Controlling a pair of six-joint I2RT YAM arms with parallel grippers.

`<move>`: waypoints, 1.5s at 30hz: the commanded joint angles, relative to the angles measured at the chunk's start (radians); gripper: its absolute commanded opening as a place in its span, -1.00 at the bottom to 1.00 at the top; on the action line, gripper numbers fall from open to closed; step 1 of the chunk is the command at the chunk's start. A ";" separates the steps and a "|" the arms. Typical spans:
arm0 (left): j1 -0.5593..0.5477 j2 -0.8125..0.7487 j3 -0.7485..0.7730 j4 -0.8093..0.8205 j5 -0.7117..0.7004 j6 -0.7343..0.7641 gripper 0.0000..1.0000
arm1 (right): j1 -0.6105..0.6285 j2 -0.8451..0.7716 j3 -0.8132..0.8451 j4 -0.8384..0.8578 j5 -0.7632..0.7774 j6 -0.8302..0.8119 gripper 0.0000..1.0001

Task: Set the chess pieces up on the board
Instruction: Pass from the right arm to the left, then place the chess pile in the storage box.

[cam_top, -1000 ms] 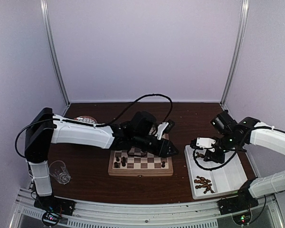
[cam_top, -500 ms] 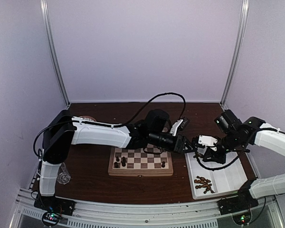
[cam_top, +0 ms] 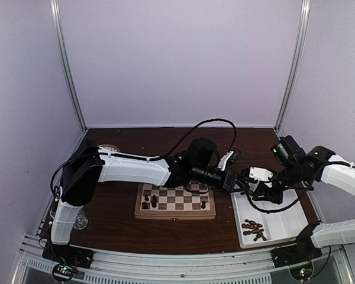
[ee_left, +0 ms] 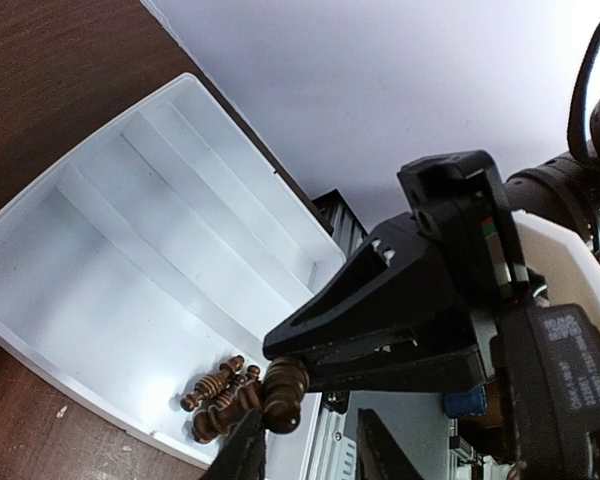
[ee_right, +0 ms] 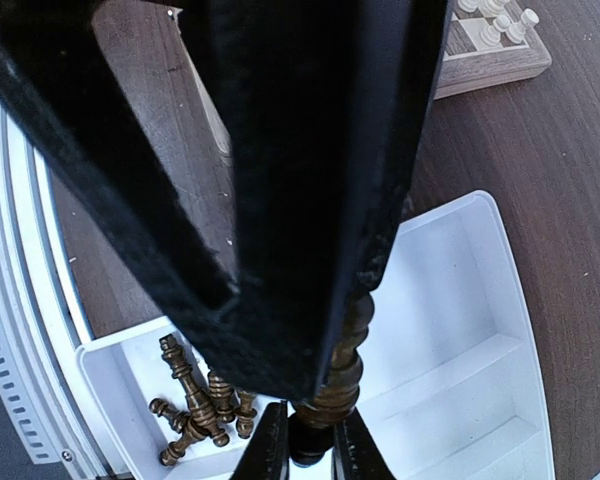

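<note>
Right end effector (ee_right: pixel 310 445): clenched on brown piece (ee_right: pixel 342 385), raised above tray (ee_left: pixel 110 250) for handover.
Left end effector (ee_left: pixel 308 450): parted beside it, ready to take.

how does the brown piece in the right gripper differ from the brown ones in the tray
The held piece is clamped in the right gripper, off any surface; the tray pieces lie loose on their sides in the end compartment of the tray. The held piece is alone; the tray pieces are bunched together, touching. Both are dark brown turned wood.
</note>
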 commanded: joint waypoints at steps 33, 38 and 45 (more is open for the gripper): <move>0.033 -0.022 -0.021 0.113 -0.024 -0.024 -0.98 | -0.162 -0.020 0.003 -0.028 -0.080 -0.032 -0.80; 0.033 -0.024 -0.031 0.111 -0.015 -0.024 -0.98 | -0.177 0.029 -0.005 -0.017 -0.058 -0.026 -0.79; 0.035 -0.089 -0.147 0.123 -0.018 -0.008 -0.98 | -0.193 0.155 0.020 -0.058 -0.113 -0.049 -0.76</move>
